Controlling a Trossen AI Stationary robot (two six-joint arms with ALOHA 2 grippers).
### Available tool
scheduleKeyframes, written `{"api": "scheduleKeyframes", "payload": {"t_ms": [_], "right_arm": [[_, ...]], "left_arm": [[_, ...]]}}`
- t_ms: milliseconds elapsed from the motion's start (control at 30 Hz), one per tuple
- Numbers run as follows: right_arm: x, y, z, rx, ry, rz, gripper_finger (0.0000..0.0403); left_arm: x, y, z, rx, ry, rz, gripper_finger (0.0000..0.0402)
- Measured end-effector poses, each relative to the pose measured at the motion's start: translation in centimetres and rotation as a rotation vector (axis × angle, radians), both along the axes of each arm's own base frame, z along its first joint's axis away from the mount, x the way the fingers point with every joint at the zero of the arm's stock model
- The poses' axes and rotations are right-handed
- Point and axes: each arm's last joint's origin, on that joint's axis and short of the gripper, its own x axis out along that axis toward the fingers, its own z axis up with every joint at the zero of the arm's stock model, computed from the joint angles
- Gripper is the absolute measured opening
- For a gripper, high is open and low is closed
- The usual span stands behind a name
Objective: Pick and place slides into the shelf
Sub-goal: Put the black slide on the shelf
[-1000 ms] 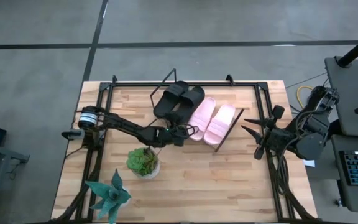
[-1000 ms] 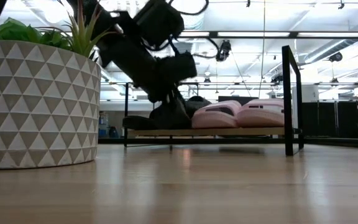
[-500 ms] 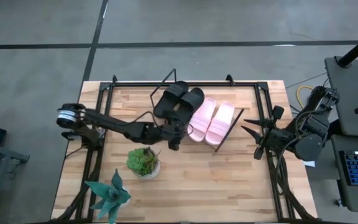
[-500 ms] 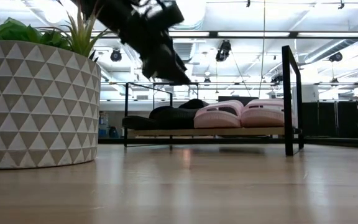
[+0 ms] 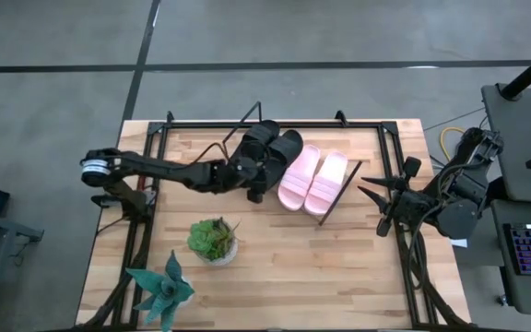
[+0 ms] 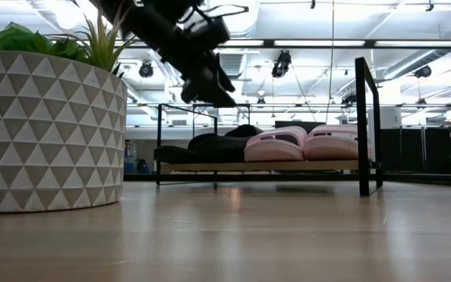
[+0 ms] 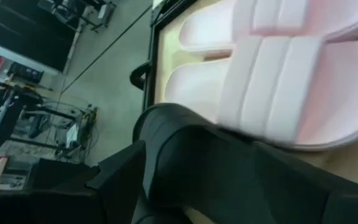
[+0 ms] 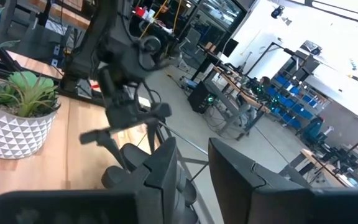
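Observation:
Two black slides (image 5: 270, 148) and two pale pink slides (image 5: 313, 180) lie side by side, soles down, on the slanted shelf (image 6: 288, 165), the black pair toward the table's left. My left gripper (image 5: 258, 187) hangs open above the black slides' near end (image 6: 218, 145), holding nothing; in the low view my left gripper (image 6: 210, 95) is clear of them. The left wrist view looks down on a black slide (image 7: 229, 168) and the pink pair (image 7: 278, 74). My right gripper (image 5: 369, 207) waits open, high at the table's right edge.
A succulent in a white patterned pot (image 5: 212, 240) stands near the table's middle left, close to the shelf's front. A teal spiky plant (image 5: 159, 286) sits at the near left corner. Black frame rails run along the table's left, right and far sides.
My left gripper has risen from the black slides on the shelf and drawn a little toward the table's far left, its wrist turning, fingers staying open. The black slides stay lying on the shelf.

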Motion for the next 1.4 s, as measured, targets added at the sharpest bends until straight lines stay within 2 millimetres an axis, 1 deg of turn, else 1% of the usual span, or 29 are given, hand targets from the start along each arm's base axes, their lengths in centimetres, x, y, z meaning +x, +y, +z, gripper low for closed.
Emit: {"api": "scheduleKeyframes", "payload": {"t_ms": [267, 500, 567, 767, 900, 1000, 1133, 1267, 1400], "right_arm": [[0.0, 0.0, -0.1, -0.003, 0.003, 0.0, 0.0084], [0.0, 0.0, -0.1, -0.01, 0.009, 0.0, 0.0077], [0.0, 0.0, -0.2, -0.01, 0.01, 0.0, 0.0078], [0.0, 0.0, -0.2, -0.012, 0.011, 0.0, 0.0081], [-0.1, -0.1, -0.4, -0.017, 0.018, 0.0, 0.0075], [0.0, 0.0, -0.5, -0.016, 0.02, -0.001, 0.0073], [0.0, 0.0, -0.7, -0.024, 0.026, -0.001, 0.0076], [0.0, 0.0, -0.9, -0.028, 0.03, -0.001, 0.008], [0.0, 0.0, -0.9, -0.028, 0.029, 0.0, 0.0081]], "left_arm": [[1.0, 2.9, -1.4, 0.07, 0.038, 0.032, 0.0267], [1.9, 4.6, -2.8, 0.114, 0.112, 0.032, 0.0267], [2.5, 5.1, -2.8, 0.124, 0.099, 0.039, 0.0267], [3.9, 6.8, -4.0, 0.123, 0.141, 0.068, 0.0267], [4.7, 7.3, -3.7, 0.134, 0.127, 0.079, 0.0267], [4.7, 7.4, -3.8, 0.163, 0.155, 0.069, 0.0264], [4.5, 7.7, -3.8, 0.181, 0.166, 0.097, 0.0241], [4.5, 8.0, -3.9, 0.179, 0.167, 0.102, 0.0207], [4.5, 8.3, -4.4, 0.168, 0.178, 0.094, 0.0173]]}}
